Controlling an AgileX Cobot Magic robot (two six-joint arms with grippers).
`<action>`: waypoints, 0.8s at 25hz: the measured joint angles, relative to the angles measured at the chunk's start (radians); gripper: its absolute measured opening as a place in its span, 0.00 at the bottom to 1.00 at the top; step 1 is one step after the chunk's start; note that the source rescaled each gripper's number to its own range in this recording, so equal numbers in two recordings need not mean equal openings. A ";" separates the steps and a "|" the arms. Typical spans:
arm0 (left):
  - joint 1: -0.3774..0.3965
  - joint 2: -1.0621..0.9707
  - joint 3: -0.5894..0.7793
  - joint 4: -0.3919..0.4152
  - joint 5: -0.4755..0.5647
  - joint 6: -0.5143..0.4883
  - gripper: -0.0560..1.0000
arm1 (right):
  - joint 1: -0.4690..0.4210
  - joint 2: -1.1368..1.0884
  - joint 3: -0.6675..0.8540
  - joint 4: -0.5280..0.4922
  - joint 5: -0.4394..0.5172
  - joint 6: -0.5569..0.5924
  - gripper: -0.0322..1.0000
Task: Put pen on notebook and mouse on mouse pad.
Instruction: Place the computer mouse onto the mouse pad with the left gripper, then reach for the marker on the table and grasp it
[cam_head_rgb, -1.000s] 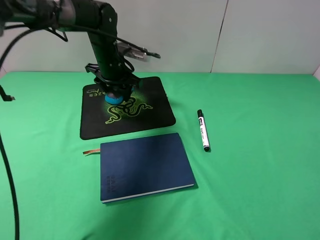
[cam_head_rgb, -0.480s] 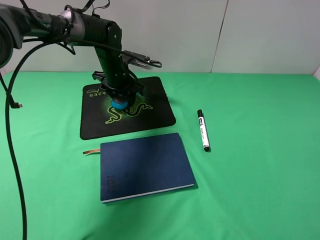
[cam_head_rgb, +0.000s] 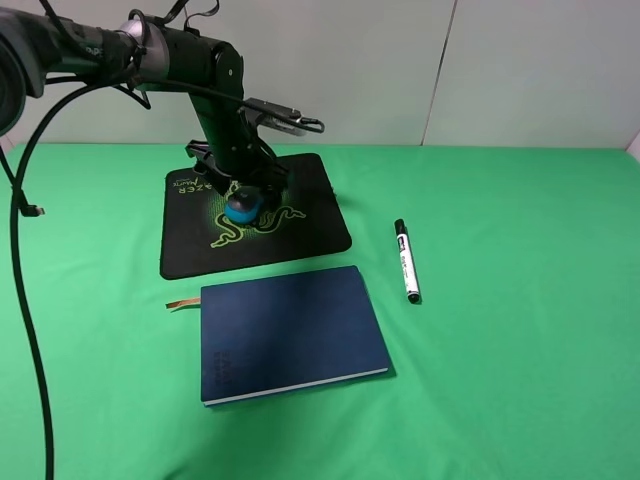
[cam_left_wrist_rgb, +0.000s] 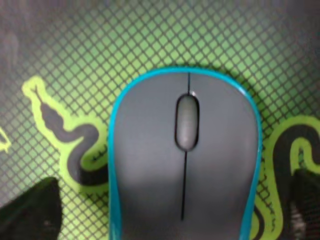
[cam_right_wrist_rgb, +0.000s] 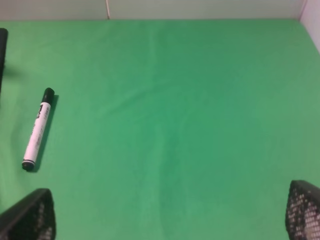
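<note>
Ringing the grey mouse (cam_left_wrist_rgb: 185, 165) is teal trim.

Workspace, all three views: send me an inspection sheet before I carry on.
Surface: green cloth, faint creases.
Job's things: mouse rests on the mouse pad, over its green emblem; pen lies on the cloth, right of the notebook in the exterior view and apart from it; notebook closed.
Clutter: nothing seen.
Grippers: left gripper open, fingers either side of the mouse, not touching; right gripper open, empty, above bare cloth.
Cables: black cable hangs down the exterior view's left edge.
Surroundings: pale wall panels behind the table.
</note>
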 joint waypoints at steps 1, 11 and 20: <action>0.000 0.000 0.000 0.000 -0.002 0.000 0.88 | 0.000 0.000 0.000 0.000 0.000 0.000 1.00; 0.000 -0.008 0.000 0.000 -0.017 0.000 0.99 | 0.000 0.000 0.000 0.000 0.000 0.000 1.00; 0.000 -0.175 0.000 0.000 0.047 0.000 1.00 | 0.000 0.000 0.000 0.000 0.000 0.000 1.00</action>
